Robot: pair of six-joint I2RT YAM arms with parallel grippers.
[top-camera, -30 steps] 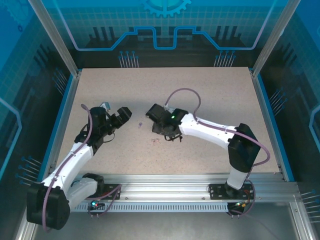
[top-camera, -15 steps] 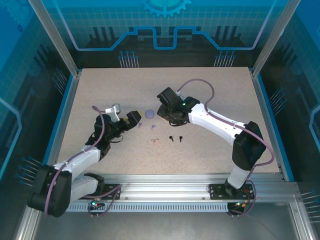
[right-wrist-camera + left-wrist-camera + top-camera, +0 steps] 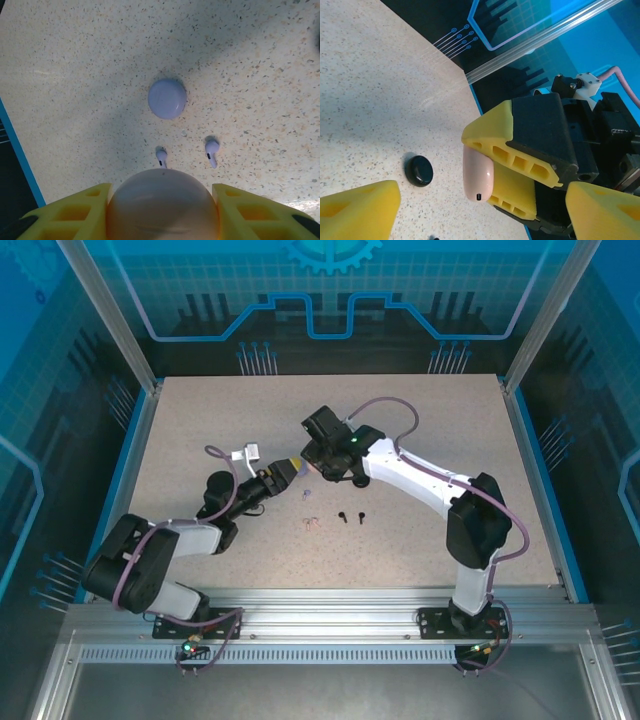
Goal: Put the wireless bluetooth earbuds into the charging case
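Note:
My right gripper is shut on a round pale pink charging case, held above the table. In the left wrist view that case sits between the right arm's yellow fingers, closed, just ahead of my left gripper, whose own pads stand wide apart on either side without touching it. From above, the left gripper and the right gripper meet near the table's middle. Two lavender earbuds lie below a closed lavender case. Two black earbuds and the pink earbuds lie on the table.
A closed black round case rests on the speckled table beyond the pink case. Blue rails and patterned walls border the table on the left, right and far side.
The left arm has stretched to the right until its gripper faces the right gripper. The right gripper rose from the table with the pink case and shifted toward the far side.

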